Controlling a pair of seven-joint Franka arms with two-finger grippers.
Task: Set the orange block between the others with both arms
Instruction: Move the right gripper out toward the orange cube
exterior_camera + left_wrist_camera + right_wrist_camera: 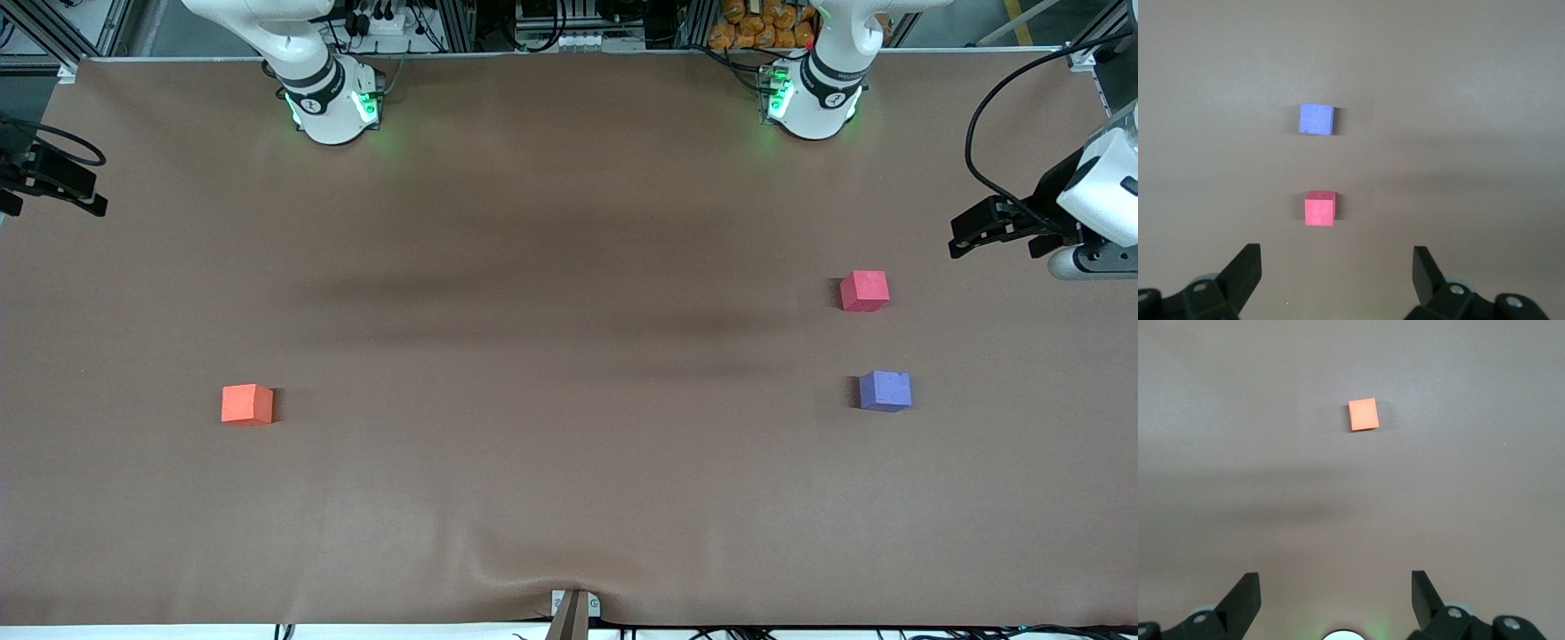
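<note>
Open gap between red cube (864, 291) and purple cube (885, 391).

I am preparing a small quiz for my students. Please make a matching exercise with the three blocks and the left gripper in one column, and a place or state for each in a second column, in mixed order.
Column one:
1. orange block
2. pinkish-red block
3. purple-blue block
4. left gripper

Column two:
A. has a small notch on its top edge
B. open, holding nothing
C. alone toward the right arm's end of the table
D. farther from the front camera than the notched block

Pairs: 1-C, 2-D, 3-A, 4-B
</note>
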